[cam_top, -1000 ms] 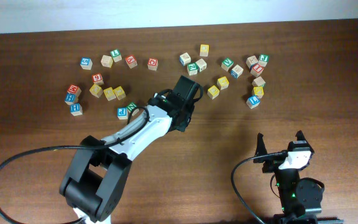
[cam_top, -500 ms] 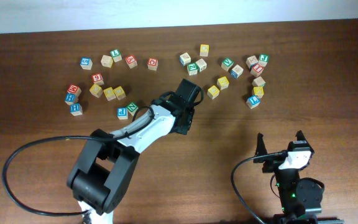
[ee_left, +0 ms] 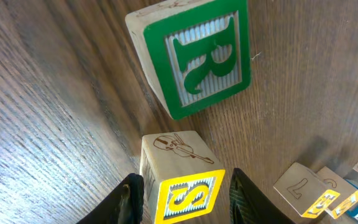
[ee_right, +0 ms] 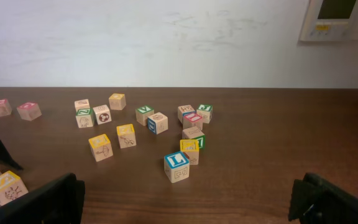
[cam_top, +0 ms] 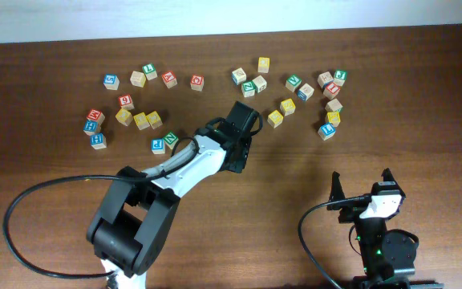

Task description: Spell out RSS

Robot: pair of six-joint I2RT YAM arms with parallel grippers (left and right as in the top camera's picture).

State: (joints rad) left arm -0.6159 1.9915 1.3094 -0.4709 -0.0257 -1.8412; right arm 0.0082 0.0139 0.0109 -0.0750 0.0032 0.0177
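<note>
Here, nearest of all, the left tool [ee_left: 186,177] stands over a small wooden cube with a yellow-bordered S [ee_left: 188,198], one finger on each flank. The cube sits on the dark wooden counter [ee_left: 42,124], and whether the fingers [ee_left: 132,199] press it or stand a hair clear I cannot tell. Directly beyond it, along the line the tool points, lies the pale wooden cube with a green R and green border [ee_left: 197,56]. It is just beside the S cube, a thin strip of counter apparently between them, and turned slightly askew to it. So the row runs away from the tool, R at the far end. The last S, I judge, belongs on the side of the first S away from the R cube, where the tool stands. Farther from the R cube, several yellow-faced cubes [cam_top: 275,119] lie scattered; their letters are too small to read, so which is the second S I cannot say. Farthest from the R cube, the right tool [cam_top: 362,181] rests with fingers spread wide and nothing between them, so the left arm is much the nearer.
</note>
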